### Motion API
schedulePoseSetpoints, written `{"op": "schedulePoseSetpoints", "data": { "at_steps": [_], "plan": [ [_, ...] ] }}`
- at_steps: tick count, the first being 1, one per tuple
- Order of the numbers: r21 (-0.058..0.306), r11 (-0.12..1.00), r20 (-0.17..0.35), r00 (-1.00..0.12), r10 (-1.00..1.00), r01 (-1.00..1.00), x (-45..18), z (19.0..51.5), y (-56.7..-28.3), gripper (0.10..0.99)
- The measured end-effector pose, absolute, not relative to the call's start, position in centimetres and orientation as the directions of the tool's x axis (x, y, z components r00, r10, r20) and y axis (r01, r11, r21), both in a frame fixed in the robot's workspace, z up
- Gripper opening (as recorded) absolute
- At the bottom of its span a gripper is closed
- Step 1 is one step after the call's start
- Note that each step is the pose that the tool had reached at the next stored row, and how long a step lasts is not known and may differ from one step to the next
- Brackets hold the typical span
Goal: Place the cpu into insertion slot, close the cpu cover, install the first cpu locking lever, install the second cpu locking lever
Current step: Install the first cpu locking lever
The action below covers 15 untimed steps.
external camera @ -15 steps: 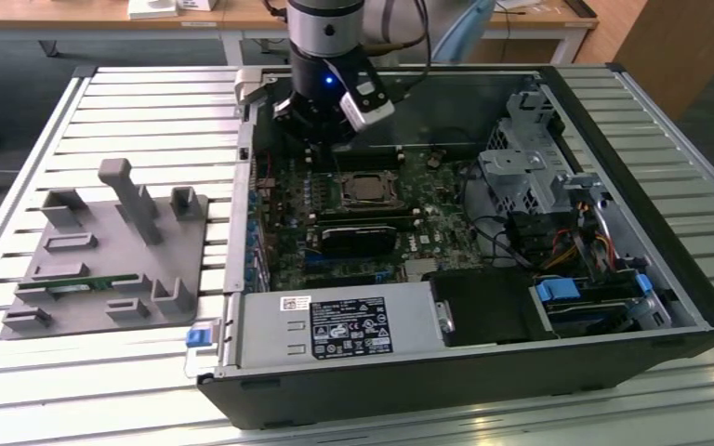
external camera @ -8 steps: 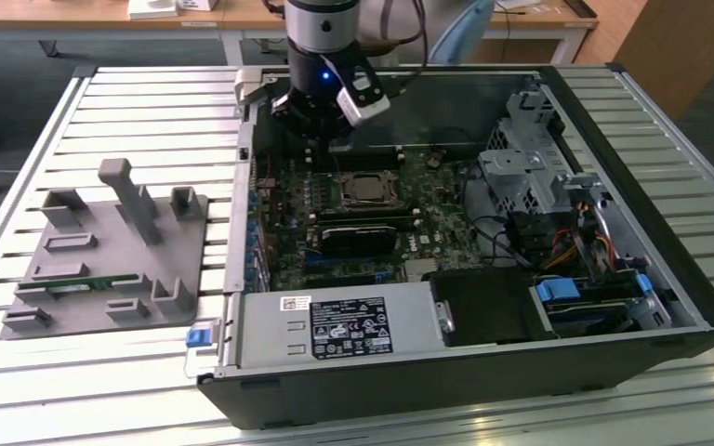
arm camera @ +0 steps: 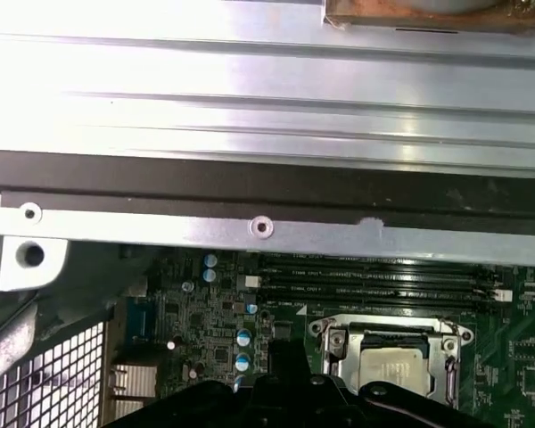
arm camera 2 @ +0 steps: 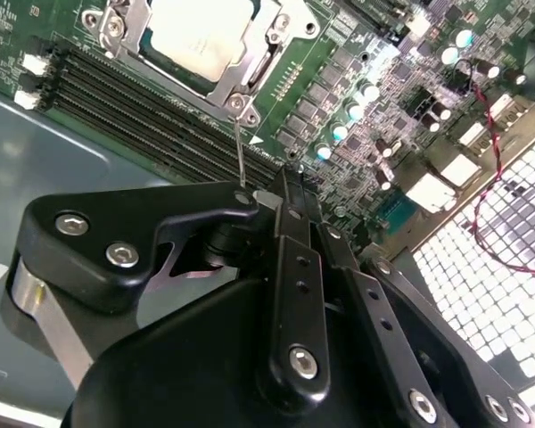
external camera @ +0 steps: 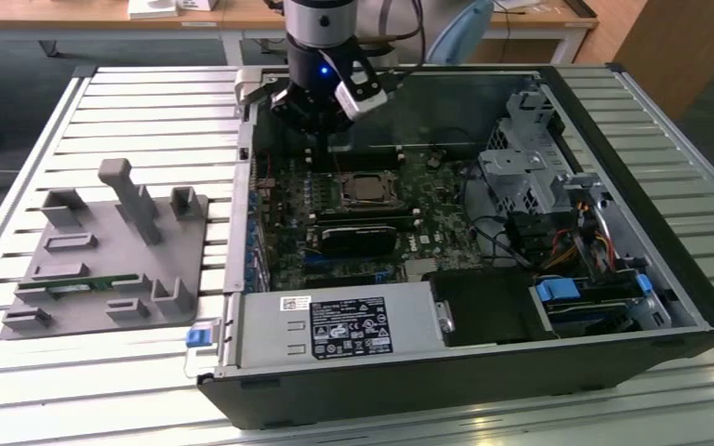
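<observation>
Pincer (arm camera 2: 260, 193): pressed together, seemingly touching the free end of the locking lever (arm camera 2: 240, 152); poised over the motherboard (arm camera 2: 366, 134), just beside the socket.
Chip position: the cpu (arm camera 2: 196, 31) lies flat in the insertion slot (external camera: 346, 190), inside the computer case (external camera: 654, 242).
Chip facing: silvery top turned up out of the case; square, so no long axis.
Frame: the cpu cover (arm camera 2: 266, 58) is folded down around the chip.
Lever axis: thin straight rod, running from a hinge at one socket corner to the pincer tip, crossing the memory slots (arm camera 2: 134, 98); appears raised off the board, not latched.
Step in hand: judged to be a lever installation.
Handling advice: grip near the tip and swing about the hinge without sideways pull, as so slim a rod would likely bend or slip; press down, then tuck under its catch.
Hazard: contact with the memory slots.
</observation>
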<state>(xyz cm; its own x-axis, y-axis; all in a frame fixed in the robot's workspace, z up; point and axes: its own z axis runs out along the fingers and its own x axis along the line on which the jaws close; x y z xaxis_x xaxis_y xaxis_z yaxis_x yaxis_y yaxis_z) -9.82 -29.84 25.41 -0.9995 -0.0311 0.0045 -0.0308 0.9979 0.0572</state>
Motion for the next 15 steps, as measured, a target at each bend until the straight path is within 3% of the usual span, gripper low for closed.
{"op": "schedulePoseSetpoints", "data": {
  "at_steps": [15],
  "plan": [
    [0.057,0.998,0.004,-0.999,-0.032,-0.031,-7.9,25.3,-29.5,0.106]
  ]
}}
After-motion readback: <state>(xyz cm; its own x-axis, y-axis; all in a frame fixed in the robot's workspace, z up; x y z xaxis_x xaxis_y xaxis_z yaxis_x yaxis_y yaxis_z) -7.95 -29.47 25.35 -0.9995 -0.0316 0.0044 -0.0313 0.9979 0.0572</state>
